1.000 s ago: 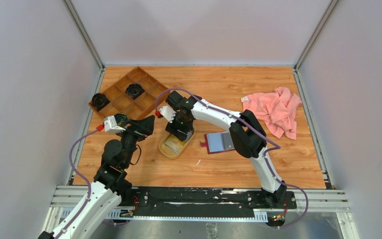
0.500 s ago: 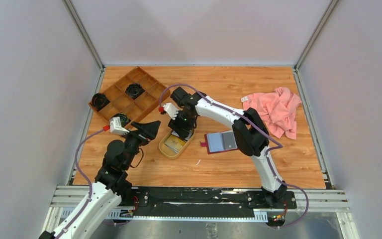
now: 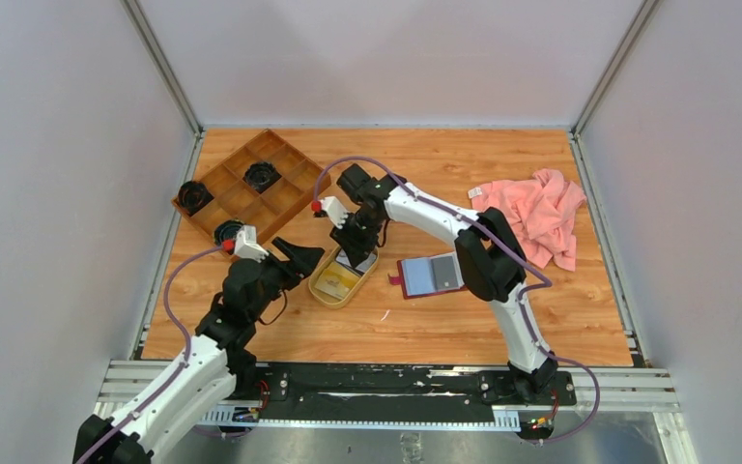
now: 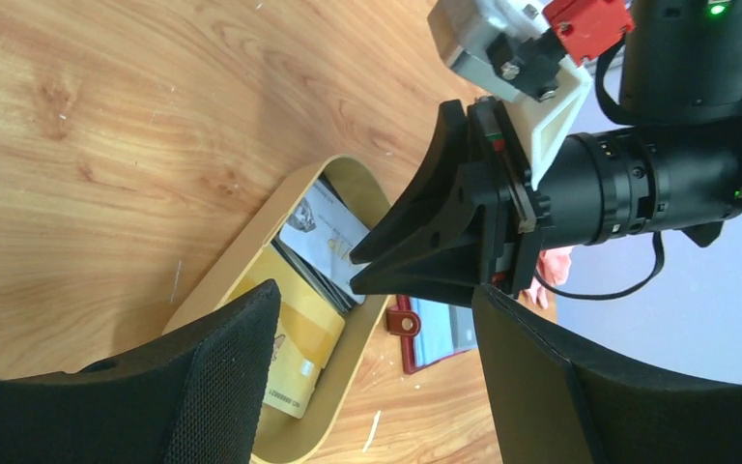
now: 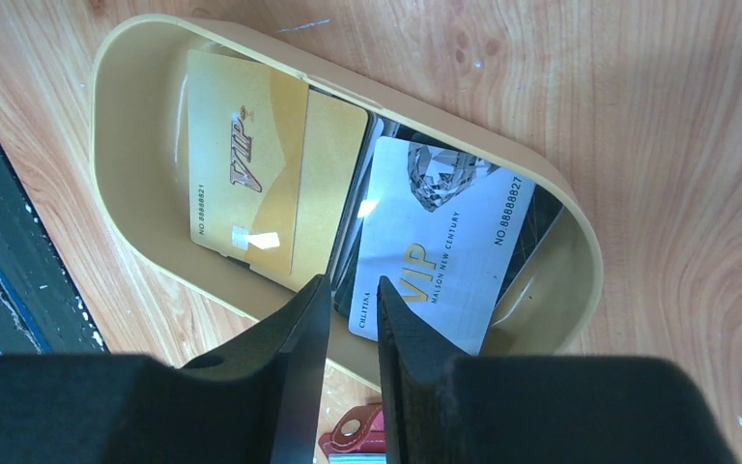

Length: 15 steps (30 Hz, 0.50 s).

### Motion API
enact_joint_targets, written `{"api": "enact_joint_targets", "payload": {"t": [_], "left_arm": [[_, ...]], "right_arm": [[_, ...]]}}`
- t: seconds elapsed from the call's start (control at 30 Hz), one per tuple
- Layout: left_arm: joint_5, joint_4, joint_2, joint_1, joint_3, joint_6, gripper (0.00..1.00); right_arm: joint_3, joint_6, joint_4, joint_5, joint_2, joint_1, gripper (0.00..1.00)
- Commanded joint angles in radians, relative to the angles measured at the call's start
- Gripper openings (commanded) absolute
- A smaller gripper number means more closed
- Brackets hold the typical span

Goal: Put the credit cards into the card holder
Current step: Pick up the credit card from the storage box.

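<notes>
The credit cards lie in an oval tan tray [image 3: 327,290]: a gold card [image 5: 251,184], a silver-white card [image 5: 444,251], and dark cards [image 5: 353,208] between them. The dark red card holder [image 3: 432,275] lies unfolded, grey-blue inside up, right of the tray; its snap tab [image 5: 353,430] shows below my fingers. My right gripper [image 5: 348,290] points down over the tray's middle. Its jaws stand a narrow slit apart over the silver card's left edge, with nothing between them. My left gripper [image 4: 377,300] hovers open at the tray's left end, empty, with the gold card [image 4: 295,353] off to its right.
A brown compartmented wooden box [image 3: 251,184] holding black round parts sits at the back left. A pink cloth [image 3: 536,213] lies at the right. Grey walls close in the table on three sides. Bare wood lies in front of the tray and holder.
My left arm has swung forward and right to the tray's left end, its jaws narrowing a little. My right gripper's jaws have closed to a narrow slit over the cards.
</notes>
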<state>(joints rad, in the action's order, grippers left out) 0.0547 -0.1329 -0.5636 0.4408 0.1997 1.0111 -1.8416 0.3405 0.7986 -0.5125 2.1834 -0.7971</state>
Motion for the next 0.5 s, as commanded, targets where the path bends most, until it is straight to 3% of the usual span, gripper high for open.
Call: {"api": "enact_joint_targets", "payload": {"t": [0.0,0.07,0.13,0.27,0.47], "left_arm": [[-0.034,-0.001,-0.043,-0.005,0.038,0.010,0.75],[-0.036,-0.001,-0.047,-0.005,0.043,0.005,0.75],[-0.035,0.001,-0.044,-0.005,0.045,-0.004,0.75],[-0.019,0.000,-0.024,-0.005,0.036,-0.036,0.77],[-0.013,0.000,0.013,-0.005,0.026,-0.055,0.79]], "right_arm": [[0.012,0.001,0.025,-0.035,-0.025,0.023,0.28],[0.010,0.007,0.026,-0.035,-0.026,0.023,0.31],[0.010,0.020,0.027,-0.028,-0.035,0.022,0.44],[-0.014,0.037,0.027,0.043,-0.037,0.012,0.58],[-0.044,0.064,0.030,0.188,0.012,-0.016,0.67]]}}
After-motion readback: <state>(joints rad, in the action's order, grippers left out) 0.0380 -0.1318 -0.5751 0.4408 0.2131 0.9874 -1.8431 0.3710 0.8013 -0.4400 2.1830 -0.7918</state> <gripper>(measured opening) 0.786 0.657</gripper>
